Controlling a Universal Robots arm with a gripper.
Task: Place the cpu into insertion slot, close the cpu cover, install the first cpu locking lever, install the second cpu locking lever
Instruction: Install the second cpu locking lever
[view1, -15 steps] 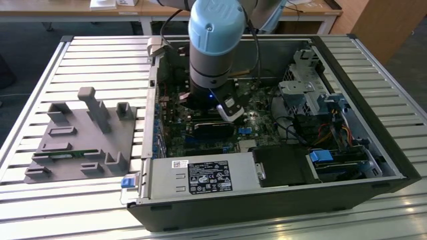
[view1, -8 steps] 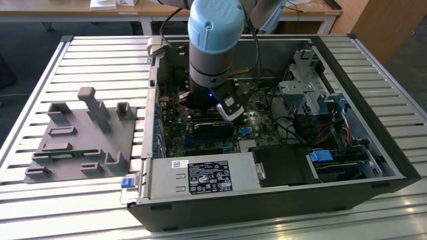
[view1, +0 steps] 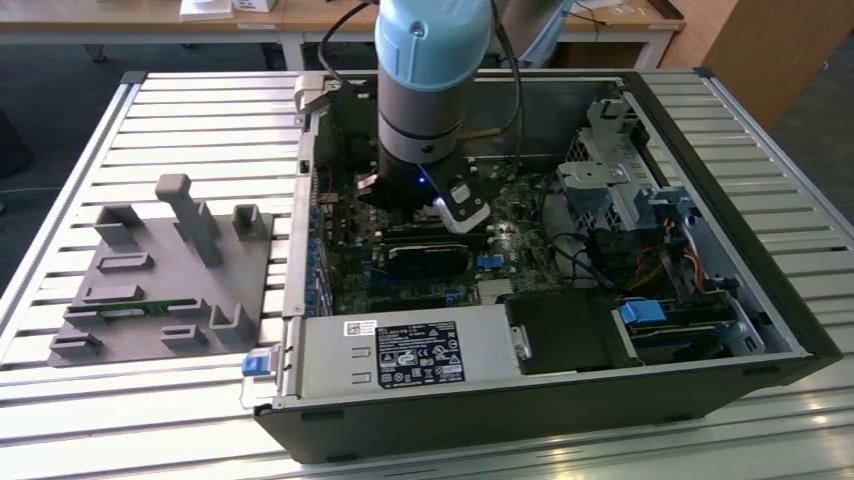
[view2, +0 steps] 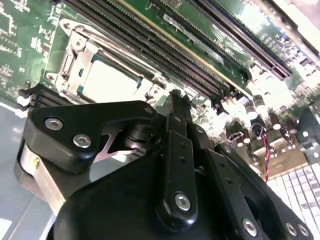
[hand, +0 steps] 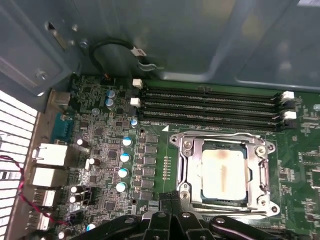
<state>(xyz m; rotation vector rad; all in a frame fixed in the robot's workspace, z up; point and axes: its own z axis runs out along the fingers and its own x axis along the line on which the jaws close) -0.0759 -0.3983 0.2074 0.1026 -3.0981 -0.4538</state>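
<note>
Fingertips of the gripper (hand: 170, 201) are pressed together into one narrow point with nothing between them, poised just beside the socket edge on the motherboard (hand: 105, 150). In the first wrist view the cpu (hand: 222, 172) already lies flat in its insertion slot, its pale metal top showing through the open middle of the cpu cover (hand: 192, 170), which is down around it; the second wrist view shows the same chip (view2: 107, 82) framed by the silver cover (view2: 75, 47). I judge placing and covering as done and the work now at a locking lever, though I cannot tell from these pictures whether either lever is latched. To do this step well, the closed tip should bear on the thin lever itself and not on the cover or the chip, pushing steadily down and sideways under its hook, keeping clear of the memory slots (hand: 210, 107) running alongside the socket. As for containers, the open computer case (view1: 747, 250) lies on its side on the slatted table (view1: 200, 130) and holds the board, a drive cage (view1: 607, 185) and cabling, with the arm (view1: 424, 90) reaching down into it; beside the case, on the exterior view's left, a grey fixture tray (view1: 160, 290) carries upright pegs and a small green strip
</note>
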